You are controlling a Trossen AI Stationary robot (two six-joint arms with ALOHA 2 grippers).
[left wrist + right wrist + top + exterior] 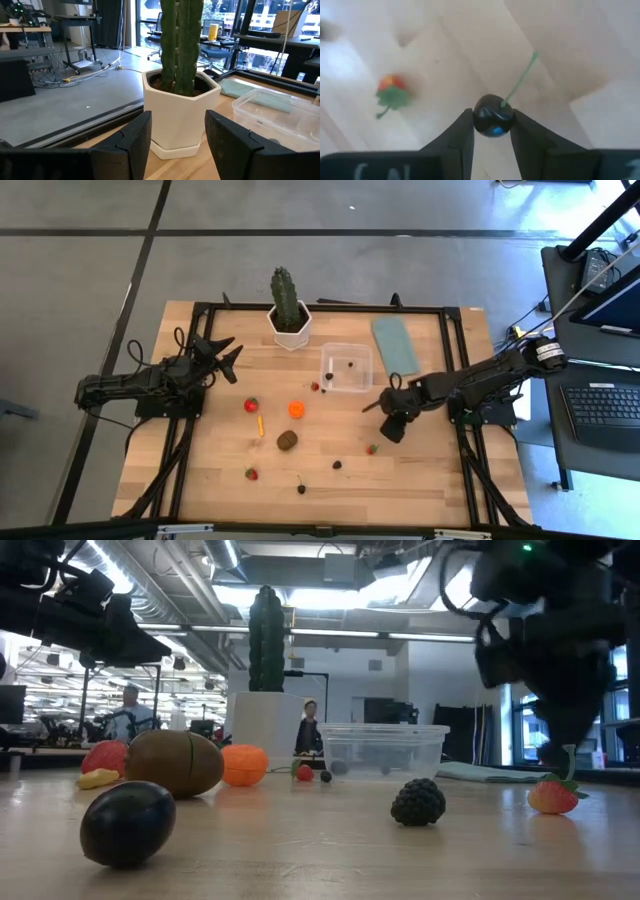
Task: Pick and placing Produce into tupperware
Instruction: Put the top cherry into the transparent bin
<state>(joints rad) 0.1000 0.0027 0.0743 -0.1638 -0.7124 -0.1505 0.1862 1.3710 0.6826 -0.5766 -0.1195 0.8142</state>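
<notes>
Between the fingers of my right gripper (492,131) sits a dark berry (492,119) with a thin green stem angling up from it; the two fingers press against its sides and it is clear of the wood. In the high view this gripper (388,412) hangs over the table just to the right of the tupperware (346,367), level with its near-right corner, and a small red strawberry (372,448) lies on the wood just in front of it. The right arm reaches in from the table's right edge, forearm angled toward the centre, the wrist tipped downward.

The tupperware stands beside the white-potted cactus (287,304), with a couple of dark specks inside it and the blue-grey cloth (395,344) flat on its right.

The rest of the produce is scattered across the near half of the table: another strawberry (251,405), an orange ball (296,409), a yellow stick (260,425), a brown oval (287,440) and a dark berry with a stem (301,488).

My left gripper (226,355) waits at the left, fingers spread apart with nothing between them, pointing at the cactus pot (180,112).
</notes>
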